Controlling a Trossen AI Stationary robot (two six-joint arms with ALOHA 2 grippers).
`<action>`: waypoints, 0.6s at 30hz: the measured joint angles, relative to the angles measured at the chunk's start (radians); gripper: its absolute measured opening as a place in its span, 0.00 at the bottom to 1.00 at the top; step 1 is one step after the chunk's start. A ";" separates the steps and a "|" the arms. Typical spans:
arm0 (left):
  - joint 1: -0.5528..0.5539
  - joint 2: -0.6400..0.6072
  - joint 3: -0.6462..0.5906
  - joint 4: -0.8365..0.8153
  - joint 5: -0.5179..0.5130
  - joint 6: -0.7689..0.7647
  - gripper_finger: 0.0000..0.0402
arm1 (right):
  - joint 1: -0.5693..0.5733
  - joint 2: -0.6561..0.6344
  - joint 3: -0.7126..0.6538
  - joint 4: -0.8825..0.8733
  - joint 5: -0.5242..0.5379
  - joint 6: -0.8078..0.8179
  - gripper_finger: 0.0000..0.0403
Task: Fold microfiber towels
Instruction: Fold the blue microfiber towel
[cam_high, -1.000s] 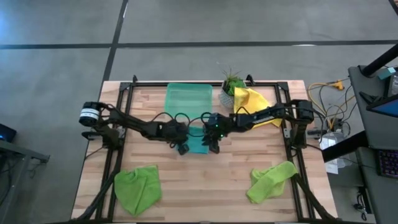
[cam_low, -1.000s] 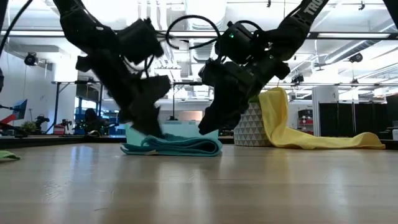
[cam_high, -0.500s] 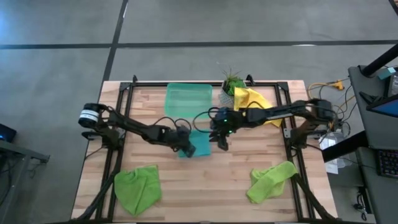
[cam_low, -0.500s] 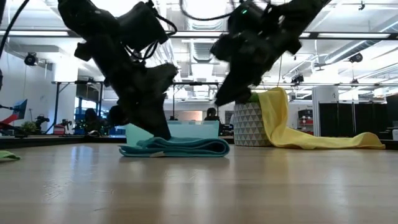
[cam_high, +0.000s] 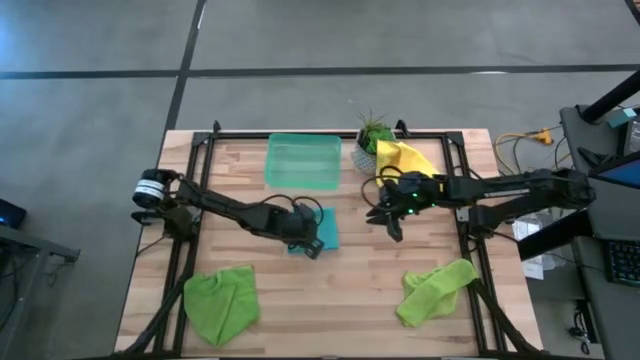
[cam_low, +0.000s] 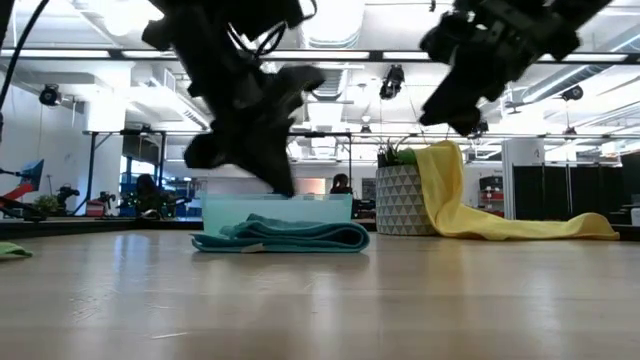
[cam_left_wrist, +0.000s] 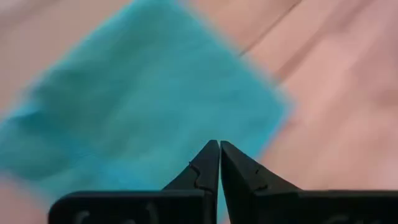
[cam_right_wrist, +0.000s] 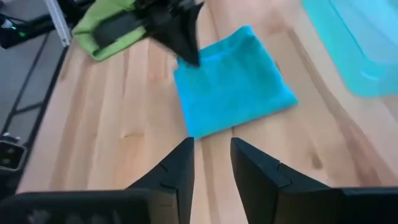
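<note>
I am operating in a robotics lab or workshop: a butcher-block worktop (cam_high: 330, 290) on a grey concrete floor (cam_high: 100, 60), exposed ceiling ducts (cam_low: 330, 12) and strip lights far behind, loose cables (cam_high: 525, 145) at the right.

You stand on grey concrete floor (cam_high: 100, 60) crossed by dark seams. Ceiling light strips (cam_low: 90, 53) glow at your 12 o'clock, with dark cabinets (cam_low: 550, 190) toward 2 o'clock.
</note>
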 joint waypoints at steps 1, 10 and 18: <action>0.003 0.003 0.008 -0.066 0.000 0.017 0.00 | 0.004 -0.022 -0.015 -0.001 0.000 0.016 0.25; -0.009 0.084 0.002 -0.120 0.144 0.013 0.00 | 0.044 -0.152 -0.100 0.007 0.028 0.095 0.24; -0.107 0.294 0.236 -0.061 0.211 -0.092 0.00 | 0.087 -0.180 -0.115 0.011 0.030 0.096 0.23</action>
